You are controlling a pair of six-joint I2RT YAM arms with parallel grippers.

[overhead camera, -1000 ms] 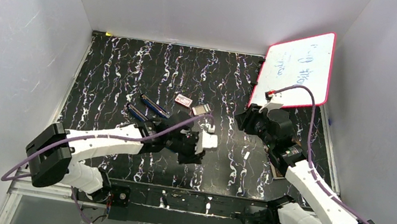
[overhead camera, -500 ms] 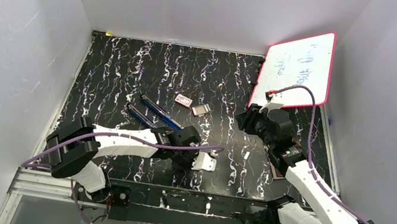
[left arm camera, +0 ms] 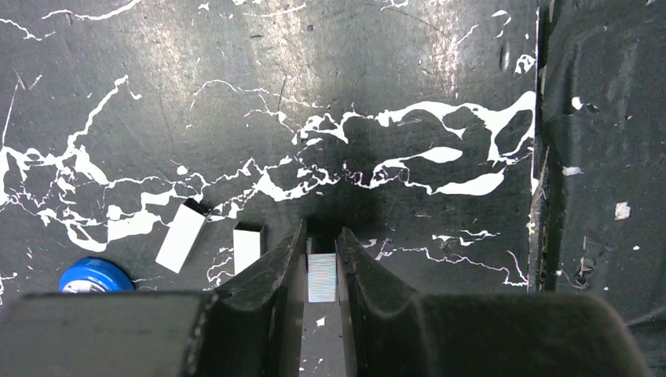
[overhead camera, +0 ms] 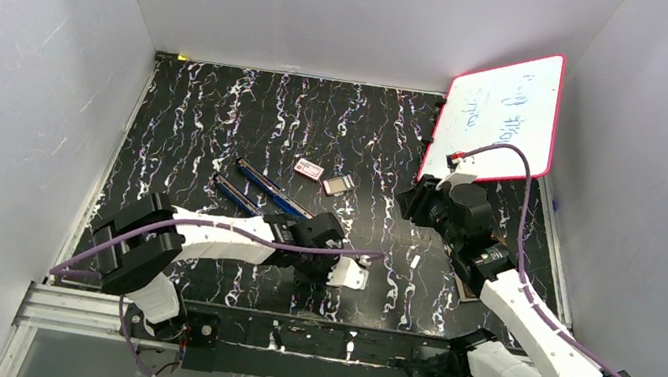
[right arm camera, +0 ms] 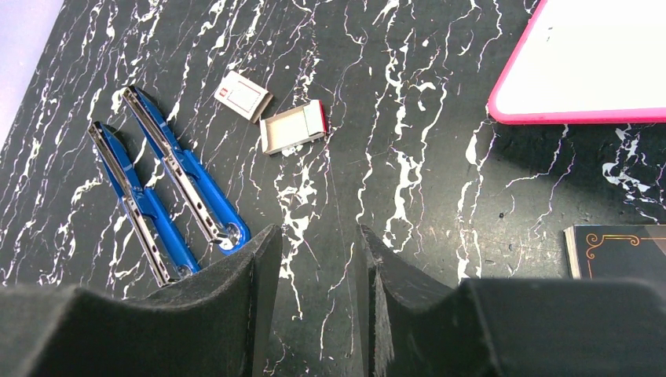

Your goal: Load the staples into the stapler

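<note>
Two blue staplers lie side by side on the black marbled table, and also show in the right wrist view (right arm camera: 169,188). My left gripper (overhead camera: 338,274) is down at the table near the front edge. In the left wrist view its fingers (left arm camera: 322,236) are shut on a small silvery staple block (left arm camera: 321,276). Two more staple blocks (left arm camera: 181,236) (left arm camera: 248,247) lie just left of it, beside a blue stapler end (left arm camera: 94,275). My right gripper (overhead camera: 409,201) (right arm camera: 318,232) hovers open and empty right of the staplers.
A small red-and-white box (right arm camera: 244,96) and its open tray (right arm camera: 292,126) lie behind the staplers. A red-framed whiteboard (overhead camera: 498,118) leans at the back right. A dark booklet (right arm camera: 616,251) lies at the right. The table's front edge (left arm camera: 542,157) runs close to my left gripper.
My left arm has come down to the surface, where its fingers now grip a staple block. The right arm has not moved.
</note>
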